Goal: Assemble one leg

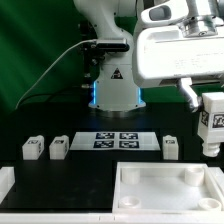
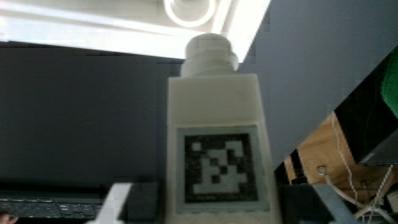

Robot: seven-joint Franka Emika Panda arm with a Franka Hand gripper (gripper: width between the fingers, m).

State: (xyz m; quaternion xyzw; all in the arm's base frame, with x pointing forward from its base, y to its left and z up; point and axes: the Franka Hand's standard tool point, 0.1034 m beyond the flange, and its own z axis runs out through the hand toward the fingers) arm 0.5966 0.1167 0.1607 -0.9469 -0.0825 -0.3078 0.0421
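Note:
My gripper (image 1: 207, 108) is at the exterior view's upper right, well above the table, shut on a leg (image 1: 212, 122), a small white block with a black-and-white tag. In the wrist view the held leg (image 2: 214, 120) stands between my dark fingers (image 2: 175, 195), tag facing the camera and a round peg at its far end. The gripper (image 2: 224, 206) clamps its near end. Three more legs lie on the black table: two at the left (image 1: 33, 148) (image 1: 58, 147) and one at the right (image 1: 170, 147). The held leg hangs above the tray's right side.
The large white tray (image 1: 140, 197) with round corner sockets lies at the front. The marker board (image 1: 117, 139) lies before the robot base (image 1: 113, 90). A white piece (image 1: 7, 182) sits at the front left edge.

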